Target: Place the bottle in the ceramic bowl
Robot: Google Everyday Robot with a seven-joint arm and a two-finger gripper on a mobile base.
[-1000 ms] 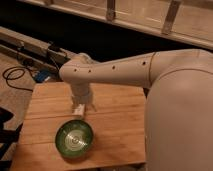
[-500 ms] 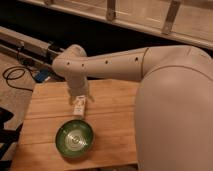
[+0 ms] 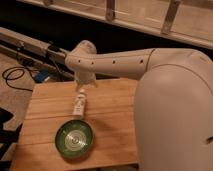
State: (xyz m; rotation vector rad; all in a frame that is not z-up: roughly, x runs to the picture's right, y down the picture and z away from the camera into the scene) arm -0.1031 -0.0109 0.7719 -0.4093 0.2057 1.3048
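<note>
The bottle [image 3: 79, 103], slim and pale with a darker label, lies on the wooden table [image 3: 45, 107], its length pointing towards the bowl. The ceramic bowl [image 3: 74, 140], green and glossy with pale rings at its centre, stands just in front of the bottle near the table's front edge and holds nothing. My gripper [image 3: 83, 84] points down from the end of the white arm, directly over the bottle's far end. It stands open, and the bottle is not lifted.
My white arm [image 3: 115, 64] reaches in from the right, and the bulky body [image 3: 175, 120] covers the table's right side. Dark rails and cables [image 3: 20, 75] lie on the floor behind and to the left of the table.
The arm has drawn back and up towards the table's far edge, uncovering the bottle. The bottle and the bowl have stayed where they were.
</note>
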